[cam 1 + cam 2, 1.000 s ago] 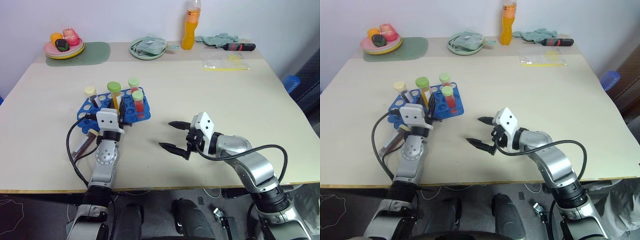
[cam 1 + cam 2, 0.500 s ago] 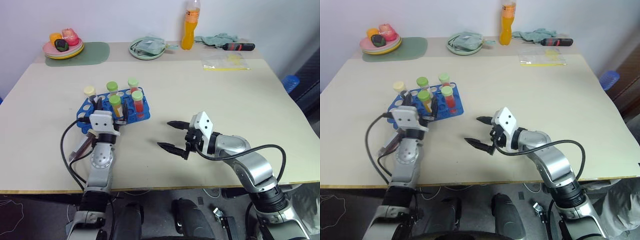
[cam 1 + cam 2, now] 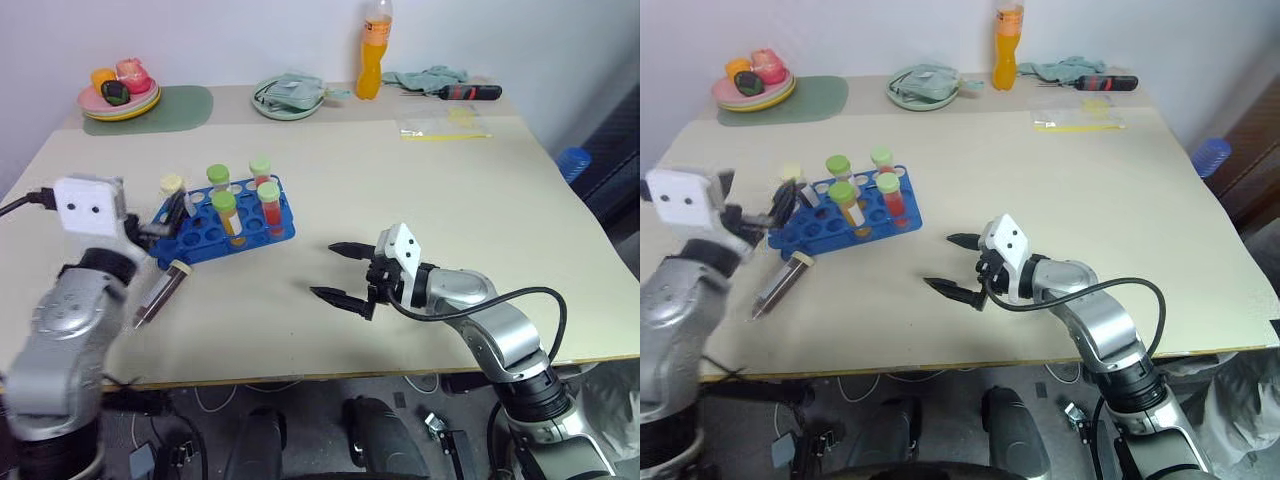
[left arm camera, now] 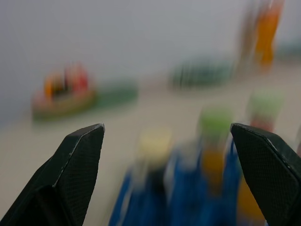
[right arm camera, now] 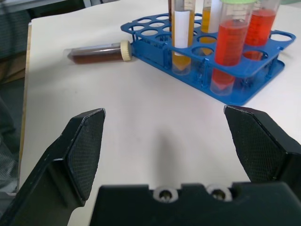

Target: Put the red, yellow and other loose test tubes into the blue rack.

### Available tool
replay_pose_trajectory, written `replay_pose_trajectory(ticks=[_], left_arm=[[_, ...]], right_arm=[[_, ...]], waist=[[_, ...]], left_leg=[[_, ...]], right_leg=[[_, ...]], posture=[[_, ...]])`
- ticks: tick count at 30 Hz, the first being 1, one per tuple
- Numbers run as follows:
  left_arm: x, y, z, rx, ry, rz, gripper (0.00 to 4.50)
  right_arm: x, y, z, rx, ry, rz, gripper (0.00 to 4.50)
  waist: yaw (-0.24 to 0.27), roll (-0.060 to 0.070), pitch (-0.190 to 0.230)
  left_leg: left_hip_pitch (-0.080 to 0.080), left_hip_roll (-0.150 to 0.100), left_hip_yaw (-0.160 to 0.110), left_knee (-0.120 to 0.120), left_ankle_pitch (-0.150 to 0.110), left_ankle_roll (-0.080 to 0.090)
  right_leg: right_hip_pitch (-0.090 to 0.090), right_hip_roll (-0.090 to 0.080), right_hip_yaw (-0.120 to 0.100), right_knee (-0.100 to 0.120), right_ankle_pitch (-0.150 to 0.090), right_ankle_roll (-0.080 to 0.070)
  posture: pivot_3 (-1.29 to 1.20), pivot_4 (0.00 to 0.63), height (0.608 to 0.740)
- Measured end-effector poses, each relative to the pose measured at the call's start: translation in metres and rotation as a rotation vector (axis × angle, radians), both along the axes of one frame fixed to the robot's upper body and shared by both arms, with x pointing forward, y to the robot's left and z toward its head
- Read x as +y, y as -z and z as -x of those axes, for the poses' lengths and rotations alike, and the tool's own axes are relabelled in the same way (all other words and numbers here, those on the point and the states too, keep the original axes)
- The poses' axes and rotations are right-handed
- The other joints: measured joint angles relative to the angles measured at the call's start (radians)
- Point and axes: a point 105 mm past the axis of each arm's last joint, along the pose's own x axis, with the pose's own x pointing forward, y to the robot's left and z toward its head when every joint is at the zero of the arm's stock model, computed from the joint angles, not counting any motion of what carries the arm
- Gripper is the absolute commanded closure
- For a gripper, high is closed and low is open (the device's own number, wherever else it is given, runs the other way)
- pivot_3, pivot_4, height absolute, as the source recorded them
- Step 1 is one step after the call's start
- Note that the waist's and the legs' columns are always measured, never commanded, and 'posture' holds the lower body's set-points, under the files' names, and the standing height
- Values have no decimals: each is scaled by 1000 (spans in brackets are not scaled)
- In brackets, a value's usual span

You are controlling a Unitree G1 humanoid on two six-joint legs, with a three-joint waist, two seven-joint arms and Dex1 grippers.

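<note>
Dark maroon capped plastic tube [image 3: 162,294] lying on table beside bright blue plastic rack [image 3: 218,222], left gripper [image 3: 168,215] released, right gripper [image 3: 336,271] released.

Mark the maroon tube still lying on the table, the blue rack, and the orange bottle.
maroon tube [image 3: 166,289], left eye view, middle of its body.
blue rack [image 3: 200,239], left eye view, bare holed top near the front.
orange bottle [image 3: 373,66], left eye view, its orange body.

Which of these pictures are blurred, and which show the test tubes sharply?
Left wrist view: strongly blurred, the bright blue plastic rack and its tubes are smears, only the black fingers are crisp. Right wrist view: sharp, the dark maroon tube with cream cap lies clearly beside the rack. Eye views: evenly lit, mostly sharp.
</note>
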Motion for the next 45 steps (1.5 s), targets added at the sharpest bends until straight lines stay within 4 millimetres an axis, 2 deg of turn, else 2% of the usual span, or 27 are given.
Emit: replay_pose_trajectory(ticks=[3, 8, 12, 16, 19, 21, 24, 25, 27, 30, 32, 33, 36, 38, 41, 43, 45], left_arm=[[18, 14, 17, 292, -24, -98, 106], [8, 35, 30, 651, 118, -92, 106], [10, 48, 29, 808, 129, -139, 106], [9, 58, 14, 865, 133, -88, 106], [2, 70, 7, 919, 155, -74, 844], [-3, 78, 4, 947, 166, -78, 1799], [-4, 79, 0, 953, 169, -89, 3357], [-4, 79, -1, 952, 172, -93, 3690], [-4, 79, 0, 948, 185, -104, 3727], [1, 81, 12, 928, 254, -182, 3727], [-6, 77, 12, 804, 352, -208, 3727], [-15, 70, 8, 679, 417, -199, 3727], [-37, 35, 0, 268, 522, -145, 3727], [-33, 1, -3, -12, 467, 30, 3727], [-19, -25, -8, -287, 314, 228, 3727], [-4, -28, -12, -423, 83, 151, 3727], [-3, -25, -14, -458, 2, 51, 3727]], right_arm=[[0, 1, 1, 7, -11, 2, 0], [6, 2, 0, 1, -41, 7, 0], [6, 4, -2, 7, -36, 12, 0], [4, 5, -2, 6, -27, 15, 0], [4, 7, -1, 8, -17, 17, 0], [3, 9, 0, 10, -6, 19, 0], [3, 8, 2, 1, 0, 15, 0], [3, 7, 2, -1, 3, 14, 0], [3, 8, 3, 1, 9, 13, 0], [1, 9, 4, 2, 17, 15, 0], [0, 9, 4, 2, 18, 18, 0], [0, 9, 4, 0, 17, 18, 0], [1, 8, 4, -2, 9, 17, 0], [1, 8, 4, -2, 7, 14, 0], [3, 6, 3, -5, 2, 10, 0], [4, 5, 3, -6, -6, 7, 0], [4, 6, 2, 0, -6, 8, 0]], waist=[[-1, 0, 0], [0, -2, 1], [-1, -1, 1], [1, -1, 1], [1, -1, 1], [1, -2, 1], [-2, -1, 1], [-2, -1, 1], [-1, -1, 1], [-6, -1, 1], [-1, 0, 1], [2, 0, 1], [14, -1, 1], [23, -2, 0], [29, -2, 0], [30, -3, -1], [30, -3, -1]], left_leg=[[0, 0, 0, -1, 0, 0], [0, 0, 0, -1, 0, 0], [0, 0, 1, -2, 0, 0], [-1, 0, 1, -1, 0, 0], [-1, -1, 1, -1, 0, 0], [-1, -1, 1, -1, 0, 0], [-1, -1, 1, -1, 0, 0], [-1, 0, 1, -1, 0, 0], [-1, 0, 1, -1, 0, 0], [-1, 0, 2, -2, 0, 0], [-2, 0, 3, -2, 0, 0], [-1, 0, 4, -2, 0, 0], [-2, 0, 3, -1, 0, 0], [-2, 0, 4, 0, 0, 0], [-2, -1, 3, 1, 0, 0], [-1, -1, 3, 1, 0, 0], [-1, -1, 3, 1, 0, 0]], right_leg=[[0, 0, 0, 0, 0, 0], [0, 0, -1, -1, 0, 0], [-1, 0, 0, -1, 0, -1], [-2, -1, 0, -1, 0, -1], [-2, -1, 0, -1, 0, -1], [-2, -1, 0, -1, 0, -1], [-2, 0, 1, 0, 0, -1], [-2, 0, 1, 0, 0, -1], [-2, 0, 1, 0, 0, -1], [-4, -1, 2, 0, 0, -1], [-4, -2, 2, 0, 0, -1], [-4, -2, 2, -1, 0, -1], [-3, -3, 1, -2, -1, -2], [-2, -2, 1, -3, 0, -1], [-1, -2, 1, -2, 0, 0], [-1, -2, 2, -2, 0, 0], [-1, -2, 2, -2, 1, 0]], posture=[[0, 150, 740], [0, 150, 740], [0, 150, 740], [0, 150, 740], [0, 150, 740], [0, 150, 740], [0, 150, 740], [0, 150, 740], [0, 150, 740], [0, 150, 740], [0, 150, 740], [0, 150, 740], [0, 150, 740], [0, 150, 740], [0, 150, 740], [0, 150, 740], [0, 150, 740]])
